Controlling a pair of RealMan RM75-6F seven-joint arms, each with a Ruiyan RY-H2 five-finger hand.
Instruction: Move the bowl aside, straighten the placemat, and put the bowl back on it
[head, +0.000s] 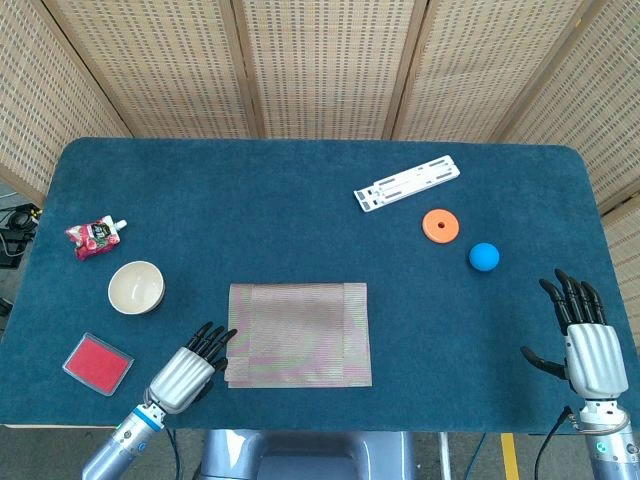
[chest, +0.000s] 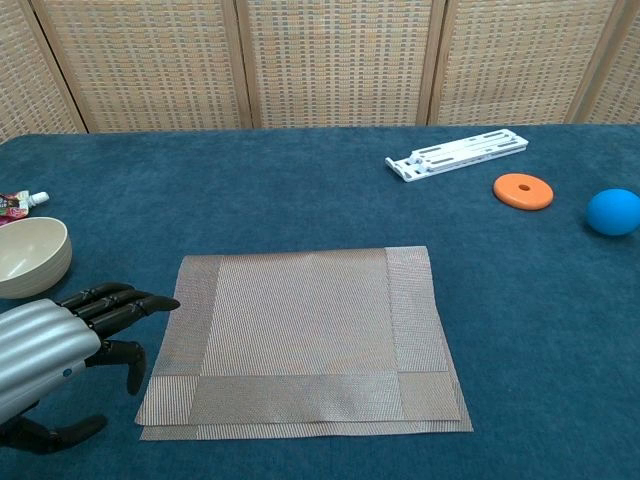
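Bowl (head: 136, 287) sits aside at nine o'clock, left hand (head: 184, 371) empty, fingers (chest: 128, 300) spread beside the thin, floppy mat (head: 299, 334) — best pinched at its edge.

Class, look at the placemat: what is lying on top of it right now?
Nothing lies on the placemat; its whole woven top shows. The bowl sits apart on the table. Whatever is beneath the mat is hidden.

My head view looks steeply down from high above, taking in the whole bench (head: 300, 190). My chest view sits low and close, facing forward across it toward the screen. Both share the placemat (head: 299, 334) (chest: 303, 337) and the far-right objects.
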